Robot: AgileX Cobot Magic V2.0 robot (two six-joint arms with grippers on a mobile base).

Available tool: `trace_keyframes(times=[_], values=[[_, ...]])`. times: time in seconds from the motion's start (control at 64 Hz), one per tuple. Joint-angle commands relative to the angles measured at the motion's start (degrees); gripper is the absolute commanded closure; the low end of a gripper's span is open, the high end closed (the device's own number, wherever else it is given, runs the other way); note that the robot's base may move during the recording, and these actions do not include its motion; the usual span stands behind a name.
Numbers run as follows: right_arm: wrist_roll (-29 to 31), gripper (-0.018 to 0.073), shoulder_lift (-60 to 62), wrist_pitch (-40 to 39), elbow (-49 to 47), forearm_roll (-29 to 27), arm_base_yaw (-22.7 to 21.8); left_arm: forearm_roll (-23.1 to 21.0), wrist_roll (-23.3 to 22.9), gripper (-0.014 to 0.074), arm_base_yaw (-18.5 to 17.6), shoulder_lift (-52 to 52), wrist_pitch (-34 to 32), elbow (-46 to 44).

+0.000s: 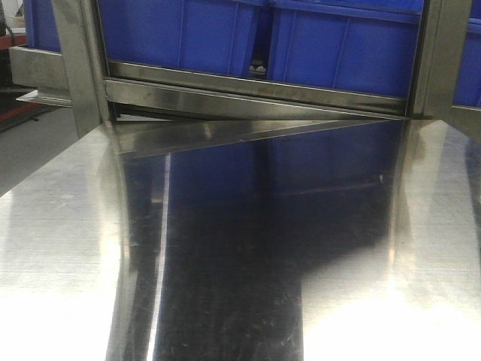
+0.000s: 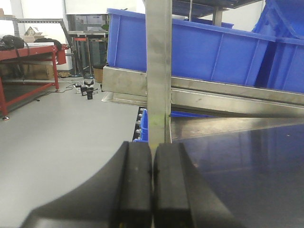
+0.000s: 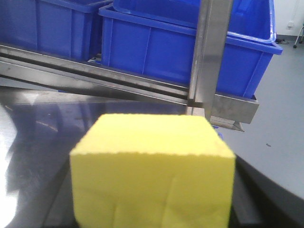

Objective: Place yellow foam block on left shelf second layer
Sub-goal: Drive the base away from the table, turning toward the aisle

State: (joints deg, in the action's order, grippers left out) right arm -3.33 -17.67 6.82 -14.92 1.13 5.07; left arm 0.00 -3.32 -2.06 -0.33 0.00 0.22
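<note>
In the right wrist view the yellow foam block (image 3: 152, 171) fills the lower centre of the frame. It is a bright, square-cornered brick with a fine-pored, matt surface, faint creases on its front face and a slightly ragged top edge. The right gripper cannot be made out behind it, so I cannot tell whether it is clamped on the block.

In the left wrist view, at bottom centre, the left gripper (image 2: 152, 156) is clenched, its two smooth black fingers (image 2: 135, 185) pressed flat together with nothing between them.

Beyond both lies the tabletop (image 1: 60, 248), polished steel with fine scratches (it mirrors the blue above it). Farther back a brushed steel post (image 2: 158, 71) stands upright, crossed by a flat steel shelf rail (image 1: 255, 94). On that rail sit glossy blue plastic bins (image 1: 338, 53) with ribbed walls. At the upper left of the left wrist view, past a grey floor (image 2: 61, 142), stands a red workbench (image 2: 28, 52).
</note>
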Motion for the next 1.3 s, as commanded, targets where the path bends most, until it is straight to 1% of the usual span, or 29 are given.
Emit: trace_keyframes(times=[0.0, 1.281], values=[[0.43, 0.0078, -0.48, -4.87, -1.77, 0.62, -0.21, -0.32, -0.19, 0.0472, -0.31, -1.15, -4.68, 1.53], [0.43, 0.0078, -0.48, -4.87, -1.77, 0.62, -0.21, -0.32, -0.19, 0.0472, -0.31, -1.15, -4.68, 1.53]])
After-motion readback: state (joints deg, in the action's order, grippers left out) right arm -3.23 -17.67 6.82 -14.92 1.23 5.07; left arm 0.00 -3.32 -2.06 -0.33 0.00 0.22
